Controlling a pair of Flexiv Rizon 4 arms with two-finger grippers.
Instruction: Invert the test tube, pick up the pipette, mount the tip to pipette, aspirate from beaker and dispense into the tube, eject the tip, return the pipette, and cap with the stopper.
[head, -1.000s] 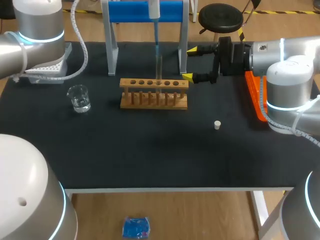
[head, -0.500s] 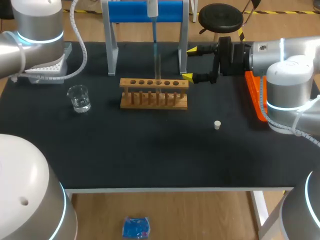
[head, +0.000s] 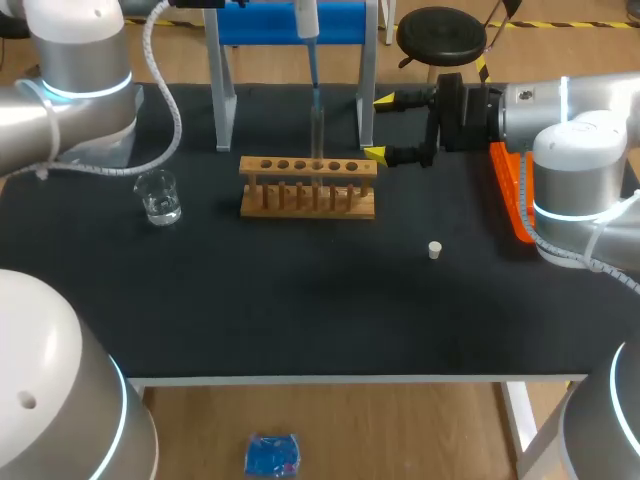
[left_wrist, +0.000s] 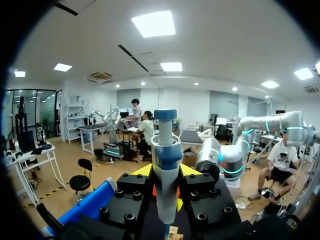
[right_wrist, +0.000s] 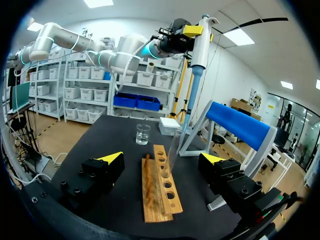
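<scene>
My left gripper (left_wrist: 165, 192) is shut on the blue-and-white pipette (left_wrist: 165, 170), held upright high above the rack. Its slim tip (head: 315, 90) points down at the mouth of the glass test tube (head: 318, 135). The tube stands upright in the wooden rack (head: 308, 187). From the right wrist view, the pipette (right_wrist: 196, 45) hangs over the tube (right_wrist: 172, 150). My right gripper (head: 378, 127) is open above the rack's right end, without touching it. The water beaker (head: 158, 195) stands left of the rack. The white stopper (head: 435, 250) lies on the mat to the right.
A blue pipette stand (head: 290, 25) rises just behind the rack. The white tip box (right_wrist: 168, 126) is at the back left, mostly hidden by my left arm in the head view. An orange holder (head: 510, 190) lies along the right edge.
My left arm's upper part has shifted right and now covers the tip box in the head view. The pipette has barely moved. My right arm is still.
</scene>
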